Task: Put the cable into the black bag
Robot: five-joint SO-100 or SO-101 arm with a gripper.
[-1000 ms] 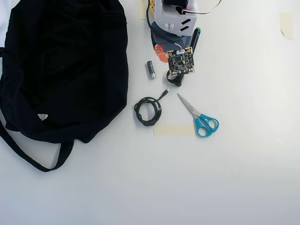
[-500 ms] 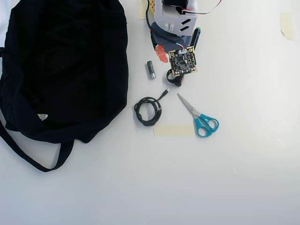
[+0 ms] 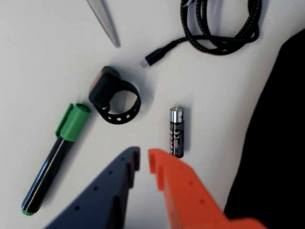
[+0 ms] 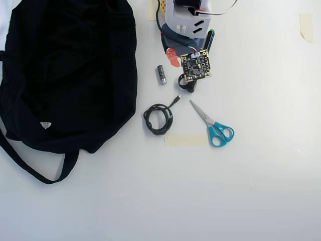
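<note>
The black braided cable point(image 3: 224, 43) lies coiled on the white table at the top of the wrist view, its plug end pointing down-left. In the overhead view the cable point(image 4: 158, 119) lies just right of the black bag point(image 4: 70, 75), which is spread flat over the left side. The bag's edge fills the right of the wrist view point(image 3: 276, 143). My gripper point(image 3: 144, 155), with one dark blue and one orange finger, hovers well short of the cable. Its jaws are nearly together with a thin gap and nothing between them. In the overhead view the gripper point(image 4: 177, 63) is near the arm's base.
A battery point(image 3: 177, 131) lies just past the orange finger. A black strap ring point(image 3: 114, 98) and a green-capped marker point(image 3: 55, 160) lie to the left. A scissors blade point(image 3: 104, 21) shows at the top; the blue-handled scissors point(image 4: 213, 125) and a tape strip point(image 4: 185, 139) lie right of the cable.
</note>
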